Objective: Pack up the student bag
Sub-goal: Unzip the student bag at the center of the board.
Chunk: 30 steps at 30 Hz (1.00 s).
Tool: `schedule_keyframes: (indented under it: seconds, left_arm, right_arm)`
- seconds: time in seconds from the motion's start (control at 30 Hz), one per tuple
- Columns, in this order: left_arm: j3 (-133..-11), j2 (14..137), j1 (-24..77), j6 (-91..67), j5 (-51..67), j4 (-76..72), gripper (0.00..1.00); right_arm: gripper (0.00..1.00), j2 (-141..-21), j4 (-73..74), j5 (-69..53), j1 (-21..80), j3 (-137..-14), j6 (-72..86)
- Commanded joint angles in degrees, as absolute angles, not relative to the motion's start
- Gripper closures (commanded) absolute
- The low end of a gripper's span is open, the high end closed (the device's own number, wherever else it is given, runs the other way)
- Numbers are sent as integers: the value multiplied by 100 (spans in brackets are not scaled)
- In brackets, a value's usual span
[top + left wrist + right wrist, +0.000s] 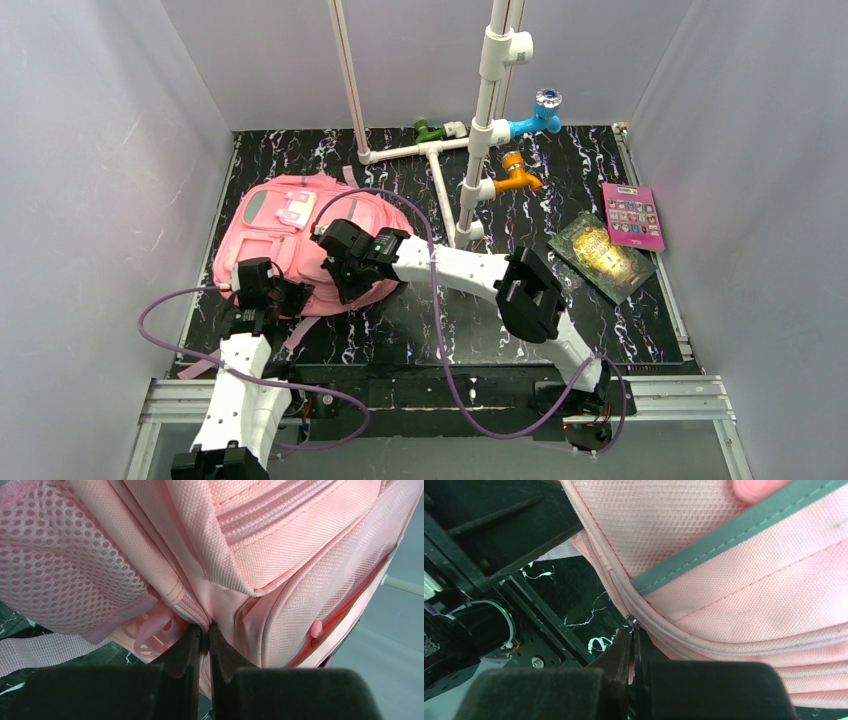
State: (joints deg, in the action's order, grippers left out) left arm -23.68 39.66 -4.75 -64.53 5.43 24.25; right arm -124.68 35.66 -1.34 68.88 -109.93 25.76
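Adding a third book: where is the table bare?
Bare: the near strip between the student bag and the right arm's elbow; the far patch between the orange tap and the pink book. Crowded: the left, around the bag.

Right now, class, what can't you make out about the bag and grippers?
Top view: both fingertips, hidden under the left arm and right arm over the student bag.
Left wrist: what the left gripper pinches beyond fabric, hidden between fingers.
Right wrist: whether the right gripper holds the metal piece, hidden by fingers.

Pink student bag (285, 245), grey-striped, on black white-veined table (400, 330).
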Motion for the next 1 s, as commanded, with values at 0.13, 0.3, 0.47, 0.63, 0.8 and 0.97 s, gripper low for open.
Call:
schedule_keyframes:
  seconds: [0.13,0.3,0.47,0.63,0.8,0.97]
  left_arm:
    - [-2617,4043,-211,-6232,2093,2424,100]
    - [-2851,4060,-211,-5564,1698,2703,100]
    - [-3135,4091,-211,-4875,1049,3182,93]
    - [-3468,4206,-211,-4274,889,3381,52]
    - [-3775,4245,-211,-3822,1047,3629,42]
    - [-3783,4148,-202,-3600,1701,3699,39]
  right_arm:
    - [94,-12987,1398,-1770,7662,-12243,2694]
    - [70,-12482,2213,-878,7569,-11718,2405]
    - [47,-11055,2718,-112,7576,-10403,2250]
    - [21,-8901,2663,838,7576,-8212,2358]
    - [12,-6994,2893,1769,7576,-6362,2877]
    - [6,-5313,3851,3663,7555,-5144,4269]
